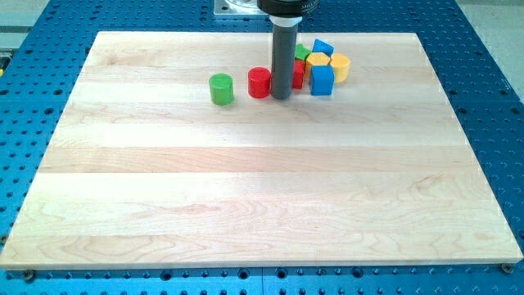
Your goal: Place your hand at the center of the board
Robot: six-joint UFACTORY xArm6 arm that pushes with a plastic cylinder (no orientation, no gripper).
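Observation:
My tip [280, 96] stands on the wooden board [262, 188] near the view's top, a little right of the middle. It sits just right of a red cylinder [259, 82], touching or nearly so. A green cylinder [221, 88] stands apart further left. Right of the rod is a tight cluster: a red block [298, 74] partly hidden behind the rod, a blue cube [322, 80], a yellow hexagonal block [318, 60], a yellow cylinder [340, 67], a green block [302, 52] and a blue block [322, 47].
The board lies on a blue perforated table [491, 74]. The arm's dark mount [286, 6] hangs at the view's top edge above the rod.

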